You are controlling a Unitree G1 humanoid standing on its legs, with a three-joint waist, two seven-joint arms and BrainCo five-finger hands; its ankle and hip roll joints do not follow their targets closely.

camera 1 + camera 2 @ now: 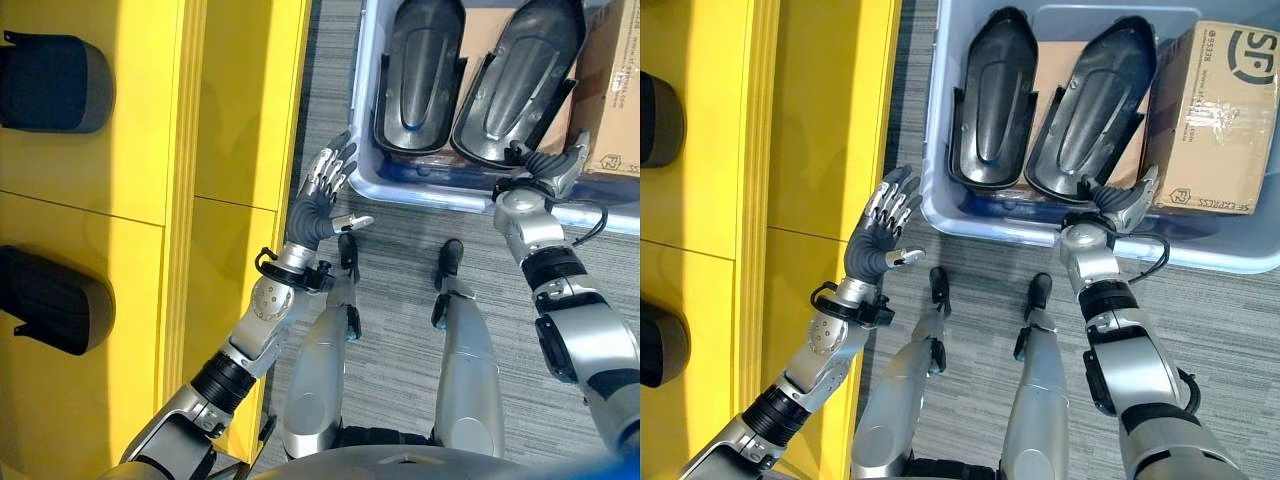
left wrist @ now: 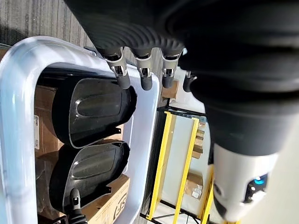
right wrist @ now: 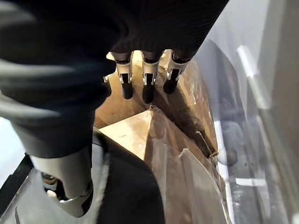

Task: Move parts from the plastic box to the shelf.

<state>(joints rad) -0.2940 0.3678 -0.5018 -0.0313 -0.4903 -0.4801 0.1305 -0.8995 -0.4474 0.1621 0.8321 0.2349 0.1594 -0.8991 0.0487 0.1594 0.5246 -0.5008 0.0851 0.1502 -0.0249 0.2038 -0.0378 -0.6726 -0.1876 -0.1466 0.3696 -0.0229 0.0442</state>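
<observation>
Left hand nearest me, fingers spread wide, empty, hovering over floor between yellow shelf and plastic box. Right hand reaches over the box rim beside the right black part; fingers relaxed, nothing gripped. Left part alongside. Risk, I judge: fingers snagging the cardboard box instead.

The left hand's straight fingers hung beside the plastic box, which held 2 dark parts.
</observation>
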